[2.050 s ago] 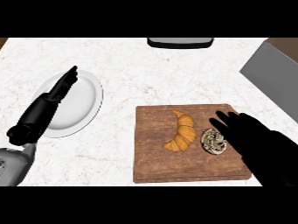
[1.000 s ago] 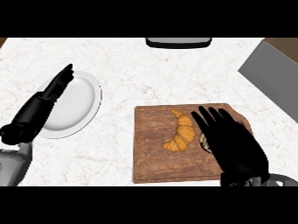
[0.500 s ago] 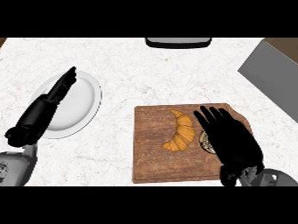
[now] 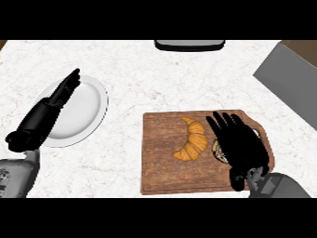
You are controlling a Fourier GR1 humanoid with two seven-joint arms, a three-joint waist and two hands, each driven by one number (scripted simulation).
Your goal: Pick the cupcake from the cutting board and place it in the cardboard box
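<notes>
while the right robot hand (image 4: 240,142) lies spread over the right half of the cutting board (image 4: 162,168), fingers straight and apart and pointing away from the robot, the cupcake (image 4: 219,151) sits directly beneath it, only a sliver showing at the palm's left edge. the cupcake thus lies under the palm rather than ahead of the fingertips, so the coming grasp appears to turn on curling down around it where it stands. a croissant (image 4: 192,138) lies just to the left, its long axis running near-to-far along the board. the left robot hand (image 4: 56,103), fingers straight and together, rests over the white plate (image 4: 89,116), well apart from the board. the grey box (image 4: 299,88) sits at the table's (image 4: 161,79) far right, on the right hand's side.
</notes>
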